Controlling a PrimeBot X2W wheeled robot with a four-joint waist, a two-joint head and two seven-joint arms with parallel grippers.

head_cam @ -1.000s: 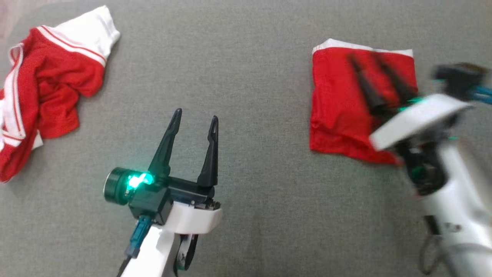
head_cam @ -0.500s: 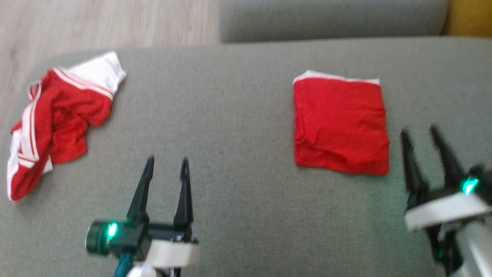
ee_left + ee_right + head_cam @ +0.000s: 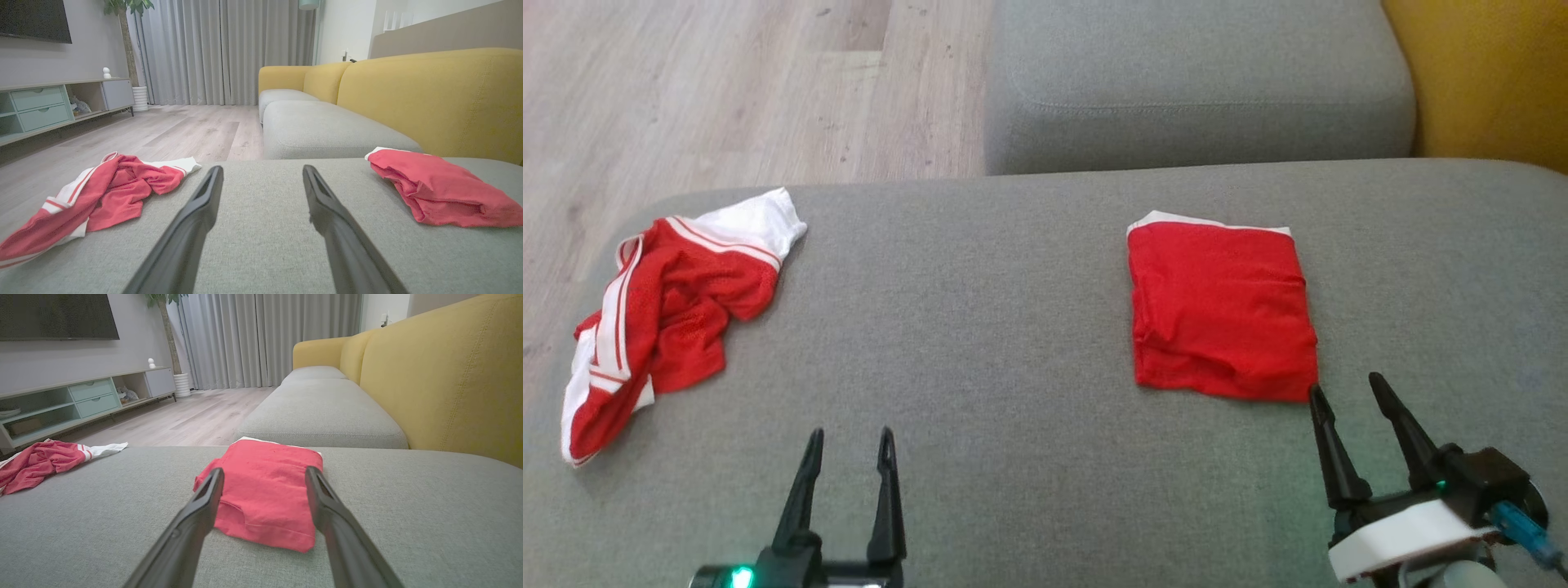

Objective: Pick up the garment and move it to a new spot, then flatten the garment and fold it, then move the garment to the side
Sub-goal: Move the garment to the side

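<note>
A red garment (image 3: 1221,314) lies folded into a neat rectangle, white hem at its far edge, on the right of the grey seat; it also shows as the folded garment (image 3: 441,194) (image 3: 265,494) in both wrist views. A second red and white garment (image 3: 670,306) (image 3: 102,192) (image 3: 41,461) lies crumpled at the seat's left end. My right gripper (image 3: 1345,384) (image 3: 264,469) is open and empty, just short of the folded garment's near right corner. My left gripper (image 3: 849,431) (image 3: 262,168) is open and empty over bare seat between the two garments.
Everything lies on a grey sofa seat (image 3: 1013,367). Another grey cushion (image 3: 1201,82) sits beyond it, with a yellow backrest (image 3: 1486,73) to the right. Wooden floor (image 3: 727,82) lies past the seat's left and far edges. A low TV cabinet (image 3: 81,400) stands across the room.
My right gripper has drawn back off the folded garment, open, and now sits near its corner. The left gripper has also pulled back. The head camera has tilted up, shifting the whole picture.
</note>
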